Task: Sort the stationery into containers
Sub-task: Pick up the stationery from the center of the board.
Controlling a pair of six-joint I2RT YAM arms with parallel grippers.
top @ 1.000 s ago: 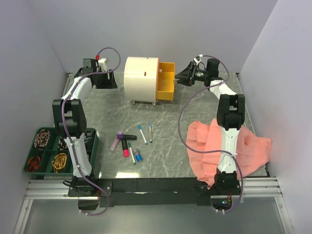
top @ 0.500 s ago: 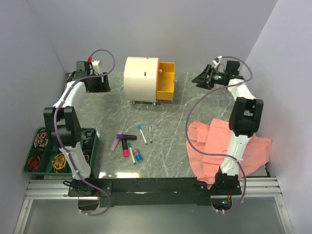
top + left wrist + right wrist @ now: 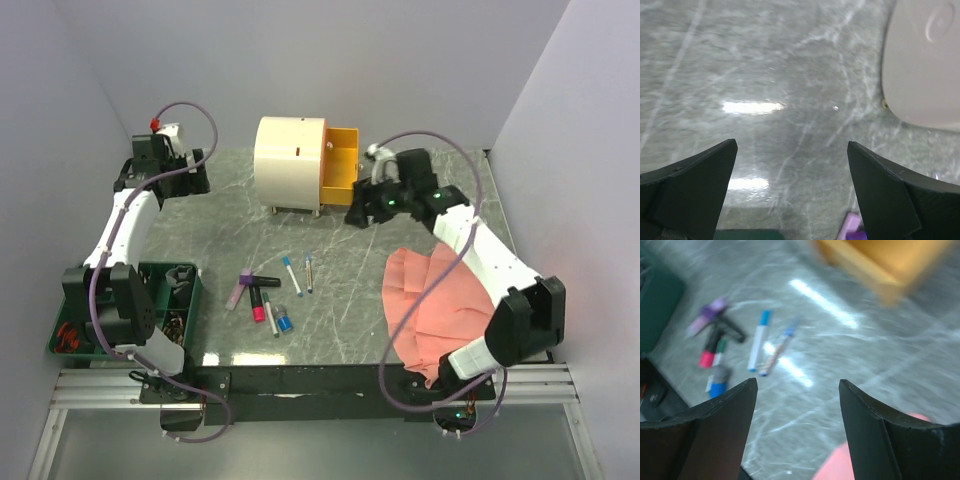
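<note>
**Right gripper** (image 3: pixel 358 213): jaws spread wide, nothing between them. It hangs well above the grey table (image 3: pixel 350 290), tilted down. By my reading it is set to reach for a pen.

**Stationery**: all loose on the table, none sorted yet.
- A white pen with a blue cap and a tan one with a blue tip lie side by side ahead of the right gripper, nearest its left finger.
- Purple marker (image 3: pixel 707 320), black-and-pink marker (image 3: pixel 710 352) and a blue-ended piece (image 3: pixel 717 385) lie further out on the same side.
- All of it is well apart from both grippers.

**Yellow-orange drawer** (image 3: pixel 343 167): stands open from the cream cabinet (image 3: pixel 290 162), just beyond the right gripper. It is ahead of the right finger in the wrist view and blurred. It looks like the nearest place to drop things.

**Left gripper** (image 3: pixel 195 178): jaws wide, empty, over bare table. The cabinet's edge is ahead of its right finger. A purple tip shows at the bottom of its wrist view. It is likely parked out of the way.

**Salmon-pink cloth** (image 3: pixel 450 300): lies behind and below the right gripper, under that arm.

**Green tray** (image 3: pixel 192 300): sits beside the left arm's base.
</note>
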